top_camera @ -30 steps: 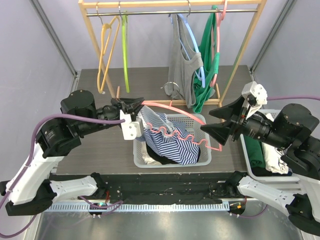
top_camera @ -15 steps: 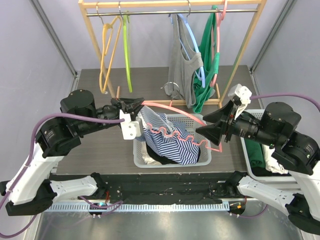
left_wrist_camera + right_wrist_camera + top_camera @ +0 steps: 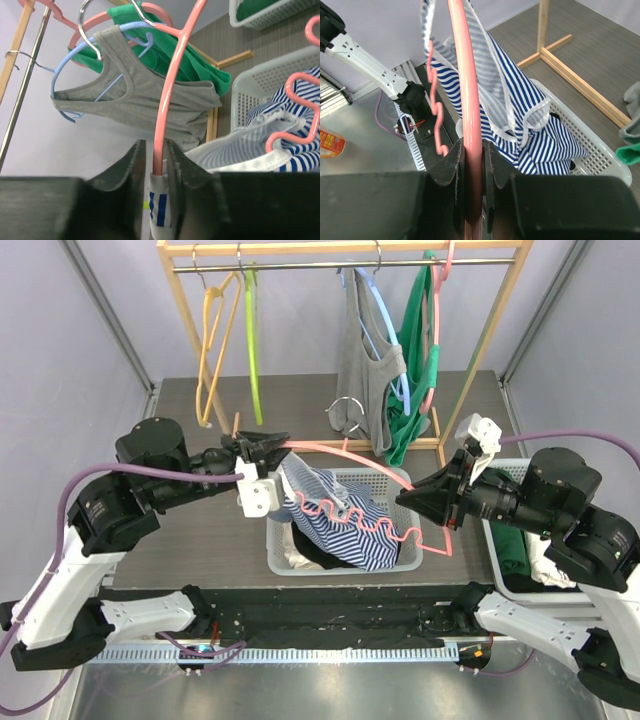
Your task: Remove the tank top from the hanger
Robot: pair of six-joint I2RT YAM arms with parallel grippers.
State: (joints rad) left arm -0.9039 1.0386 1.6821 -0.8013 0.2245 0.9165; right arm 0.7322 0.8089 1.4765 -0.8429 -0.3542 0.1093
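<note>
From above, the striped tank top (image 3: 345, 535) hangs on the pink hanger (image 3: 345, 452) over the white basket (image 3: 340, 569). Left wrist: the left gripper (image 3: 155, 150) pinches one hanger end and a strap. Right wrist: the right gripper (image 3: 471, 150) squeezes the hanger's right arm to steady it.

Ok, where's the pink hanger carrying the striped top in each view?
Top external: pink hanger arcs across the centre.
Left wrist: pink hanger rises from bottom centre towards the top.
Right wrist: pink hanger stands upright at centre.
Shared landmark: striped tank top draped on it.
</note>
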